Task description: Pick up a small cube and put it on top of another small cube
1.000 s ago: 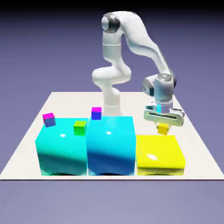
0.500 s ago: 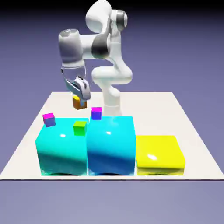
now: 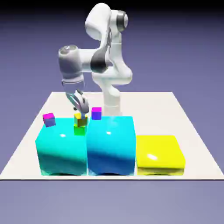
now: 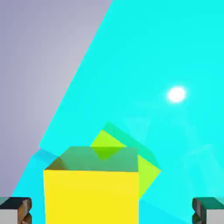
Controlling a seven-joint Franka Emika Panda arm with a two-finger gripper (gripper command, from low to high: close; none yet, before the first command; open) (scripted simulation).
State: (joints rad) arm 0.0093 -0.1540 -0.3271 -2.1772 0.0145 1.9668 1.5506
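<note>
The small yellow cube (image 3: 79, 117) rests on top of the small green cube (image 3: 80, 129), which sits on the left cyan block (image 3: 59, 148). My gripper (image 3: 81, 113) hangs straight over the pair, open, with its fingers on either side of the yellow cube. In the hand view the yellow cube (image 4: 92, 197) fills the lower middle and the green cube (image 4: 148, 171) peeks out from behind it, turned at an angle. Both fingertips (image 4: 15, 209) stand far out at the bottom corners, with clear gaps between them and the yellow cube.
Two tiny magenta-and-blue cubes stand nearby, one (image 3: 49, 119) on the cyan block's far left corner and one (image 3: 96, 113) on the taller blue-cyan block (image 3: 110, 144). A large flat yellow block (image 3: 159, 152) lies at the exterior view's right on the white table (image 3: 192, 131).
The arm swung from over the flat yellow block to the exterior view's left carrying the yellow cube, came down onto the green cube, and the jaws opened off it.
</note>
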